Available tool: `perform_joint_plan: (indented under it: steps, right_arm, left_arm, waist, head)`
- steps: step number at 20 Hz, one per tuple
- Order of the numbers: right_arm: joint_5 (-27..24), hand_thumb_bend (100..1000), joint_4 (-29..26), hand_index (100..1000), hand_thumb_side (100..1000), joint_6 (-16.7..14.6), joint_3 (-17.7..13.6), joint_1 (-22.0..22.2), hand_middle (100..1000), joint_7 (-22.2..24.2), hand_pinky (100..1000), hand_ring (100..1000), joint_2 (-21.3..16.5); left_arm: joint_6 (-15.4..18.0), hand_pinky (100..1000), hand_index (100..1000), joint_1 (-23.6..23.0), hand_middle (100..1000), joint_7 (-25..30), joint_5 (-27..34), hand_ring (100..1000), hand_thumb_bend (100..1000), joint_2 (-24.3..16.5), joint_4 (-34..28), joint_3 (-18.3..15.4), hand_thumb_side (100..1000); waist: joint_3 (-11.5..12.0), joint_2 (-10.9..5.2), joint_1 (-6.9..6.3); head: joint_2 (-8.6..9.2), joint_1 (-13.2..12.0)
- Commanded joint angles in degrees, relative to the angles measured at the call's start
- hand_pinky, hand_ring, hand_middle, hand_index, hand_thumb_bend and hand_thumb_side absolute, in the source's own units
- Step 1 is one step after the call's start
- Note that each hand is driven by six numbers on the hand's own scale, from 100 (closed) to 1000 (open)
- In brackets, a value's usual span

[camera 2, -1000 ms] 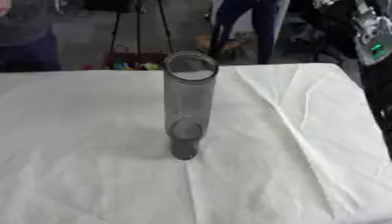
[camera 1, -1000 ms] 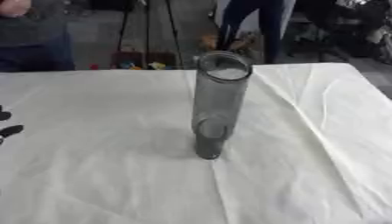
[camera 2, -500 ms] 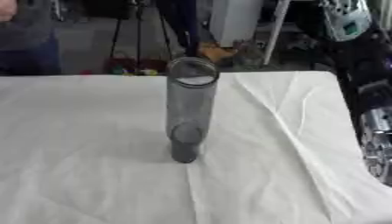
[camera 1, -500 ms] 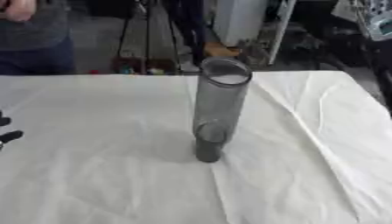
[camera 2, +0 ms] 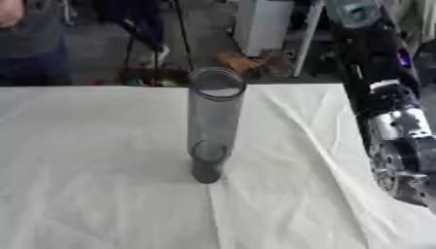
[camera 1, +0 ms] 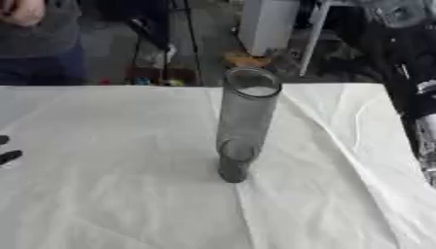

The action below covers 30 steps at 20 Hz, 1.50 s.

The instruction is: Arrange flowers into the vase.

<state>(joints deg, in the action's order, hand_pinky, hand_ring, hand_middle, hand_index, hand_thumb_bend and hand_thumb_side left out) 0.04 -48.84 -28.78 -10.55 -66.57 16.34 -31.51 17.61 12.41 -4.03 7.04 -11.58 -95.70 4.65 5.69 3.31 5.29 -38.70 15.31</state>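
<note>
Grey glass makes the tall vase (camera 1: 243,121). It stands up straight near the middle of the surface (camera 1: 111,194), on a white cloth (camera 2: 102,204) with folds in it. The top of the vase is open. The left hand (camera 1: 7,150) only peeks in at the left edge, well apart from the vase. Just dark fingertips show, so I cannot tell how open it is. The right arm (camera 2: 400,136) comes down the right side, black and silver. Its hand is out of sight.
</note>
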Motion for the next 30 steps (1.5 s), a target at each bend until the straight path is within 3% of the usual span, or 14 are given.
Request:
perform_joint_plan:
  steps: [1, 11, 25, 30]
  right_arm:
    - [-6.44, 100, -3.69, 178, 844, 2.88, 0.73, -1.93, 100, 3.09, 100, 100, 0.03]
    - [-19.21, 100, -8.74, 184, 872, 10.62, 3.74, -2.34, 100, 9.21, 100, 100, 3.88]
    - [-30.78, 100, -9.21, 193, 898, 12.76, 10.48, -0.04, 100, 20.71, 100, 100, 3.64]
    - [-34.93, 100, -9.95, 197, 926, 16.07, 11.75, 0.25, 100, 22.79, 100, 100, 4.36]
  left_arm:
    - [0.00, 707, 790, 0.47, 645, 0.31, 0.25, 931, 968, -0.19, -0.62, 0.15, 783]
    - [-0.09, 706, 790, 0.41, 646, 0.54, 0.38, 929, 968, 0.14, -0.39, 0.27, 784]
    - [-0.01, 706, 790, -0.16, 646, 0.34, 0.23, 930, 967, -0.03, 0.07, 0.01, 784]
    - [0.01, 706, 791, -0.37, 647, 0.37, 0.21, 930, 968, 0.12, 0.34, 0.04, 784]
  waist:
    - [0.14, -0.99, -0.40]
    - [0.49, -1.55, -0.75]
    - [-1.58, -2.04, -0.39]
    - [-1.86, -2.42, -0.22]
  head:
    - [0.34, 0.41]
    - [0.38, 0.97]
    - [-0.26, 0.19]
    - [-0.39, 0.22]
